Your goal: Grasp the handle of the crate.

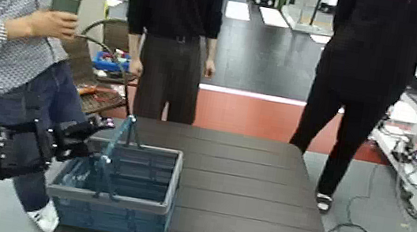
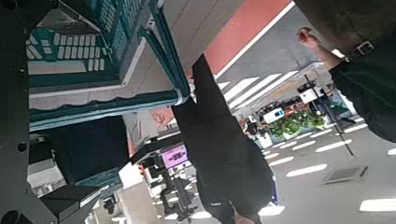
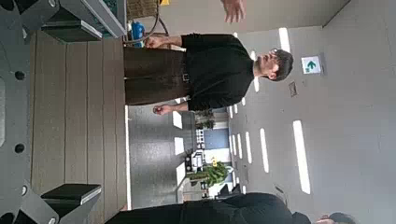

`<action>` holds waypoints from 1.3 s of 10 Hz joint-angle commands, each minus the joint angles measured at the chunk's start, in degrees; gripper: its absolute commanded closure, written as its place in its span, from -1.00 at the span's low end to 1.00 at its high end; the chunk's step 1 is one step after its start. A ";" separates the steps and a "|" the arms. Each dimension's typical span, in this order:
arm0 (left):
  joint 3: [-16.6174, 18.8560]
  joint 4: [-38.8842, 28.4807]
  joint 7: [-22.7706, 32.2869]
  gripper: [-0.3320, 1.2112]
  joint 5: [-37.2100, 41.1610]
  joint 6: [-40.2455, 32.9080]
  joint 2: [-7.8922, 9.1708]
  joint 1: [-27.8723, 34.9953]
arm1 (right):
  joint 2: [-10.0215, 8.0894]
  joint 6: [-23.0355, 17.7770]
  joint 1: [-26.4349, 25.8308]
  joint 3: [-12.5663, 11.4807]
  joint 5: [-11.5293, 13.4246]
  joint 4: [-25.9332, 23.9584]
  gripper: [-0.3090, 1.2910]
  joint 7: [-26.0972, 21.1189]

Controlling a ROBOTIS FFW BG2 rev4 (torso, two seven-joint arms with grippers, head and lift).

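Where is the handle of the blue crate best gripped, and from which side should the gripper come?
Probably best at the middle of the handle's long bar: it stands raised above the crate's rim, free to close around. The left gripper could come from the robot's left, level with it.

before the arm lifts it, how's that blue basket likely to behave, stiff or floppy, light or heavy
The basket looks stiff, given its thick grey rim. It seems fairly light for its size, with lattice sides and no load visible inside. It may swing, since its arched handle looks hinged at the rim.
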 commanded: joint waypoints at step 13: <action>-11.19 6.62 -6.75 0.97 -0.09 1.48 -0.91 -7.57 | -0.28 -1.31 -1.08 1.05 -0.67 1.16 -0.42 0.17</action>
